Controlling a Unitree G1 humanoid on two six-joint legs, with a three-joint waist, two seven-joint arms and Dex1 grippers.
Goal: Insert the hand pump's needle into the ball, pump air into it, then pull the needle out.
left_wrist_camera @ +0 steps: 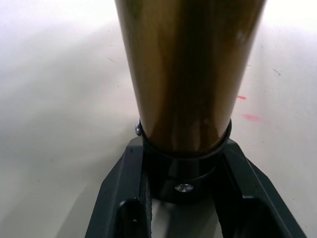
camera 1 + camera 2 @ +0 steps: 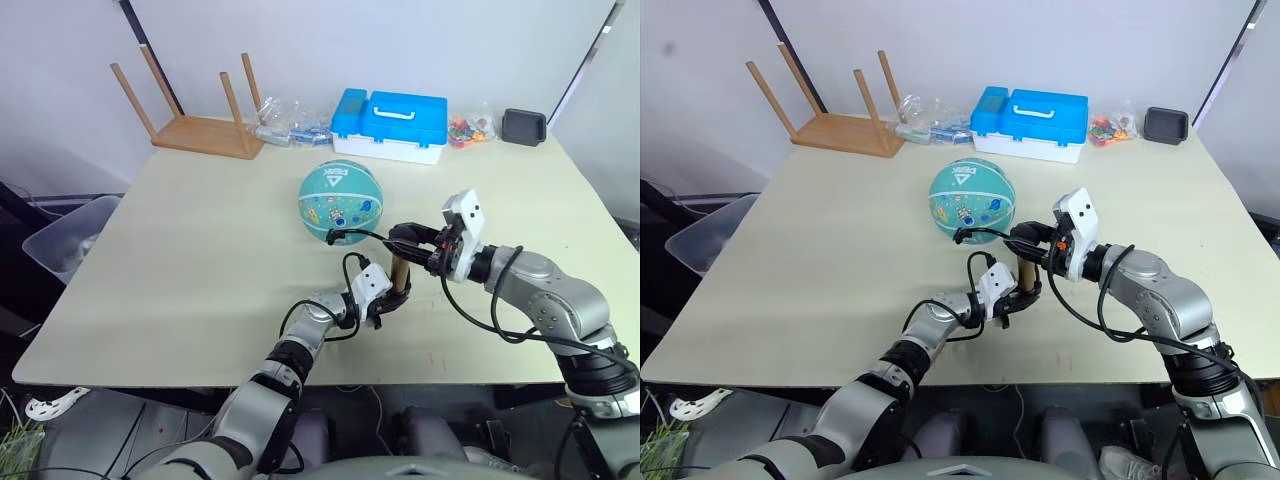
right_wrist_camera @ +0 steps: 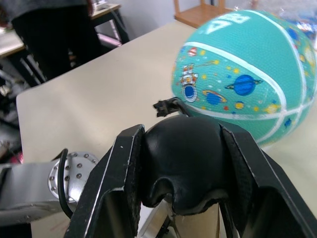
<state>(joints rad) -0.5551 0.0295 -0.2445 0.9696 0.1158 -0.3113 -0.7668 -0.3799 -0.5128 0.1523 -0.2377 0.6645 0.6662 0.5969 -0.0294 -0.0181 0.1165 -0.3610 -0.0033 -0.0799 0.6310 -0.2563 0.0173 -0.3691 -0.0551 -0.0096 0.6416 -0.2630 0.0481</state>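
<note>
Spanning most of the scene: a pale beige table (image 2: pixel 180 260), on which everything noted below is carried.
Blue case: a blue-and-white plastic case (image 2: pixel 390 124) is set at the far edge, right of centre.
Stool: an upturned wooden stool (image 2: pixel 205 125) is laid at the far left, legs pointing up.
Ball: the ball (image 2: pixel 341 201), teal with cartoon prints and pale seams, is rested on the table near the middle, beyond both grippers; the white logo is turned upward.
Black tray: a small black tray (image 2: pixel 524 126) is placed at the far right corner, with a bag of coloured bits (image 2: pixel 471 127) just to its left.
Clear bags: clear bags (image 2: pixel 283 124) are heaped between stool and case.
Hand pump: the hand pump (image 2: pixel 399 277) is stood upright just near and right of the ball, gold-bronze barrel vertical, black handle on top.
Hose: the thin black hose (image 2: pixel 352 233) is looped from the pump over to the ball's near side, where its tip is seen against the rubber; whether the needle is seated cannot be told.
Left gripper: the left gripper (image 2: pixel 386 300) is clamped on the black base collar of the barrel, one finger on each side.
Right gripper: the right gripper (image 2: pixel 405 241) is closed around the black handle at the top, as seen in the right wrist view.
Person: dark-clothed legs (image 3: pixel 54 34) are glimpsed beyond the table in that view.
</note>
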